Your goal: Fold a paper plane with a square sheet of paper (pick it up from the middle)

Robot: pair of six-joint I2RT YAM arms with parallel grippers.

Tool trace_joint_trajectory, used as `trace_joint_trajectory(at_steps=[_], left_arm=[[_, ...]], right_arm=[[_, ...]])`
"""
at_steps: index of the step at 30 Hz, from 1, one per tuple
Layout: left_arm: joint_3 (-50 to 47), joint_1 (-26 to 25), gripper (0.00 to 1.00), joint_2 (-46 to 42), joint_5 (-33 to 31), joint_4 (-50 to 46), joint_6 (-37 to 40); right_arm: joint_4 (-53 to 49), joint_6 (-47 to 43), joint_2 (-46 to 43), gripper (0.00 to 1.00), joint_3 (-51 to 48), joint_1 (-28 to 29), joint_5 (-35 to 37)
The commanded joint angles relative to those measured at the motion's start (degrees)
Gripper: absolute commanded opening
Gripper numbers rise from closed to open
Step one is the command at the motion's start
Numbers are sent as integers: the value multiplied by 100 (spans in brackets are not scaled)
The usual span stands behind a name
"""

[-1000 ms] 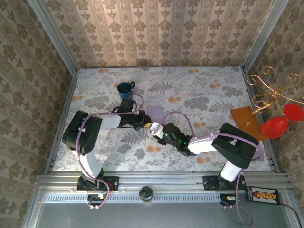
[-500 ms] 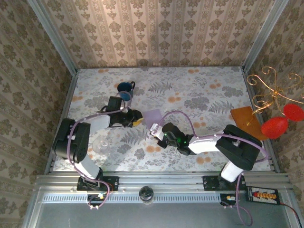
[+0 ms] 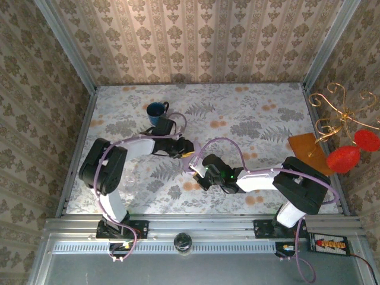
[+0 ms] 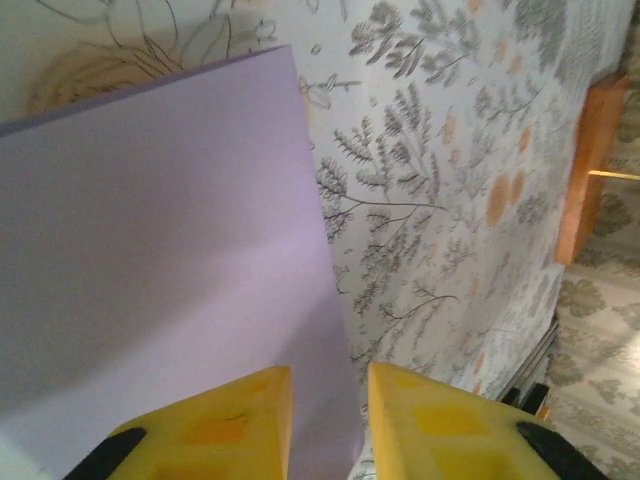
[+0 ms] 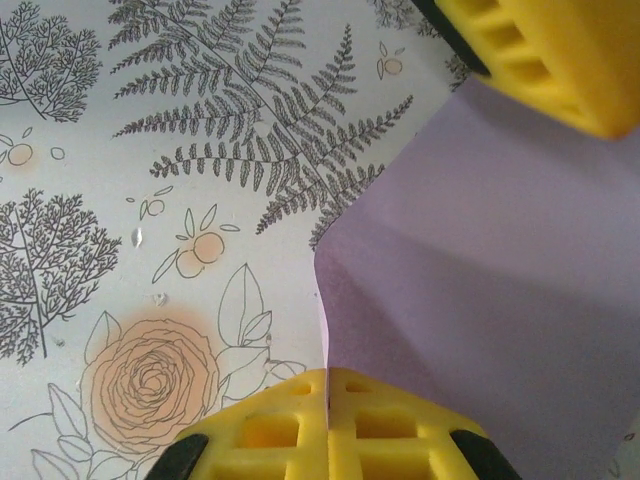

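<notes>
**Lilac sheet spanned between both jaws near mid-surface**

The square sheet of paper [image 5: 480, 280] sits a little left of the middle of the surface [image 3: 249, 119], towards the near edge from the blue mug [image 3: 157, 110]. The right jaws are pressed together on its near side, their yellow pads [image 5: 270, 425] meeting with the paper's edge running into the seam. The left jaws stand narrowly apart at the opposite side. The sheet's edge lies in the gap between their pads [image 4: 230, 420], and I cannot tell whether they press it. The paper thus stretches from one pair to the other, and I judge any fold turns on that line. The right wrist view shows a soft bend in the sheet. The left wrist view shows it flat, with the orange-brown rectangle [image 4: 595, 170] off towards the right edge
</notes>
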Motion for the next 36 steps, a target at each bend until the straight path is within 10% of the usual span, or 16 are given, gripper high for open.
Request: trace_joint_trajectory(at_steps=[1,36], left_arm=[[201,2,24,260,-36,-297,234],[1550,-245,17,612,-330,-1973,1605]], right_arm=[[-134,288,-23,4,99,1,-90],[-1022,1632,286,3,731,-306,1229]])
